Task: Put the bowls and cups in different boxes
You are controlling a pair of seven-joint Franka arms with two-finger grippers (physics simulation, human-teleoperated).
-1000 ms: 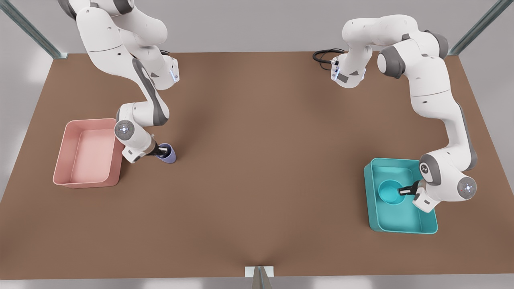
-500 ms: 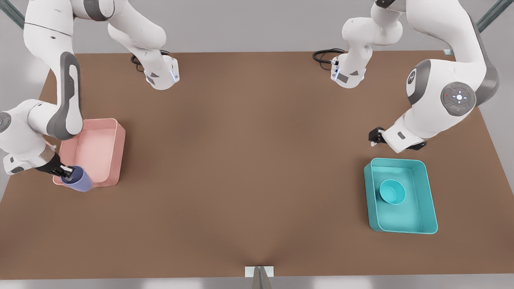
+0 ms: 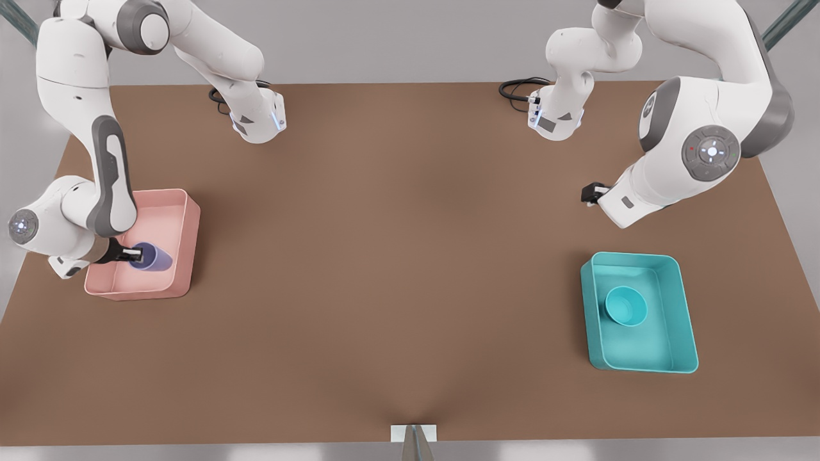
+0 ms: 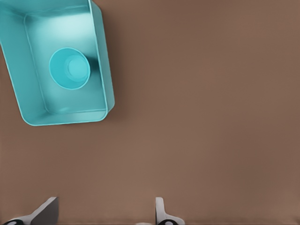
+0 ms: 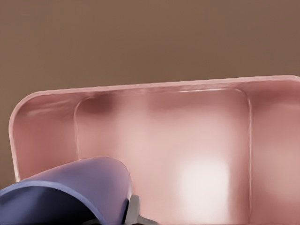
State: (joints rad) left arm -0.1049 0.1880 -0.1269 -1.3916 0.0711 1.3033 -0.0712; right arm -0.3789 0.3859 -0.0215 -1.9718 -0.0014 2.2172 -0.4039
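Right wrist view looks down past the right gripper (image 5: 133,216), one dark fingertip (image 5: 134,211) pressed against the wall of the purple cup (image 5: 75,190); the cup is clamped between the fingers and tilted, its rim towards the camera; under it lies the pale floor of the pink box (image 5: 187,154), with the box's far wall and rounded corners beyond, then the brown table (image 5: 150,42).

From the front view the same right gripper (image 3: 131,255) reaches in over the pink box (image 3: 182,256) from the front view's left, carrying the cup (image 3: 152,257) on its side above the box's interior, mouth towards the gripper; whether the cup touches the box floor cannot be told; the box sits near the table's edge on the front view's left.

On the front view's right the left gripper (image 3: 588,193) hangs over bare table (image 3: 397,269), apart from the teal box (image 3: 685,320) below it in the picture; in the left wrist view its two pale fingertips (image 4: 47,211) stand spread wide with nothing between them, the left gripper (image 4: 105,215) empty; beyond, the teal bowl (image 4: 69,68) sits upright on the floor of the teal box (image 4: 105,70); in the front view the bowl (image 3: 626,305) lies nearer the box's wall on the front view's left.
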